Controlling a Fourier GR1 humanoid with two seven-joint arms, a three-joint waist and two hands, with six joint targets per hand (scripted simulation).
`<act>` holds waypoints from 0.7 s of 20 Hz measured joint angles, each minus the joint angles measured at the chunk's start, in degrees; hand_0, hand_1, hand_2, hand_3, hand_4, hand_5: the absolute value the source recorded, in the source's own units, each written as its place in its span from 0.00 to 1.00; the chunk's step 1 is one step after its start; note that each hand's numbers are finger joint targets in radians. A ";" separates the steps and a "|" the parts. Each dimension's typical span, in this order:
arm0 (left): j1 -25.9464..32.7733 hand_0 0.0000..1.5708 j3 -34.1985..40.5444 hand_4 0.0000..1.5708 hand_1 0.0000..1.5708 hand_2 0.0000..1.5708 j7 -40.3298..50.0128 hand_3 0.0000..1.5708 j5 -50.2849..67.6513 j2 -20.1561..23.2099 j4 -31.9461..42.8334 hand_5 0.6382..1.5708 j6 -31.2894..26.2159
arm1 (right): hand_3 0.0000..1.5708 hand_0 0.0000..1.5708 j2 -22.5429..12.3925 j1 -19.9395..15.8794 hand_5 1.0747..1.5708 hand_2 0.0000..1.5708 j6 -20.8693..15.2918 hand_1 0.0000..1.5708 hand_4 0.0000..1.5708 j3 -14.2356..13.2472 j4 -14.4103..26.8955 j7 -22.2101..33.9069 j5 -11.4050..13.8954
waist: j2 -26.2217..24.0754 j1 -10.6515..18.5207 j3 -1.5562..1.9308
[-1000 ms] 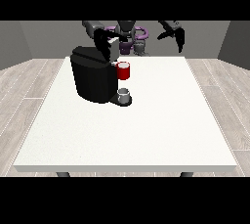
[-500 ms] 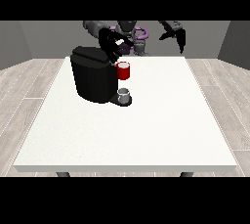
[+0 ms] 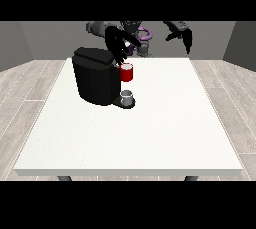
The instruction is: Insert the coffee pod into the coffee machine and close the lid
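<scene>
Black coffee machine [image 3: 96,79] sits by my hand at the view's left [image 3: 118,48], fingers straight above a red thing at the machine [image 3: 126,72], and I think its lid is not shut yet.

A large white table [image 3: 150,138] with a plain matt top is seen at the centre of the room, its near edge shown as a thin pale band. Two dark legs are visible beneath that edge. The floor [image 3: 25,103] is laid in light grey wood-look planks. Plain grey walls [image 3: 45,38] are seen behind. Even, diffuse lighting is observed.
</scene>
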 measured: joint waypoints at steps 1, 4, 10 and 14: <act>-0.68 0.00 -0.04 0.25 0.00 0.00 0.03 0.00 0.10 -0.02 0.07 1.00 -0.14 | 0.00 0.00 -0.74 -0.30 1.00 0.00 0.15 0.00 0.00 -0.15 -0.56 0.95 0.49 | 0.53 0.73 0.10; -1.91 0.00 -0.65 0.24 0.00 0.00 0.04 0.00 0.28 -0.11 0.10 1.00 -0.91 | 0.00 0.00 -3.42 -0.97 1.00 0.00 1.22 0.00 0.00 -0.81 -1.54 2.14 2.07 | 1.99 3.16 0.27; -5.15 0.00 -1.40 0.13 0.00 0.00 -0.28 0.00 0.57 -0.27 0.11 1.00 -1.91 | 0.00 0.00 -5.45 -1.83 1.00 0.00 1.64 0.00 0.00 -4.09 -4.26 5.27 1.53 | 5.81 7.27 0.77; -7.65 0.00 -2.19 0.19 0.00 0.00 0.19 0.00 0.69 -0.50 -0.05 1.00 -2.68 | 0.00 0.00 -2.12 -6.69 1.00 0.00 1.34 0.00 0.00 -2.72 -6.39 -0.76 -0.15 | 7.83 11.30 -0.93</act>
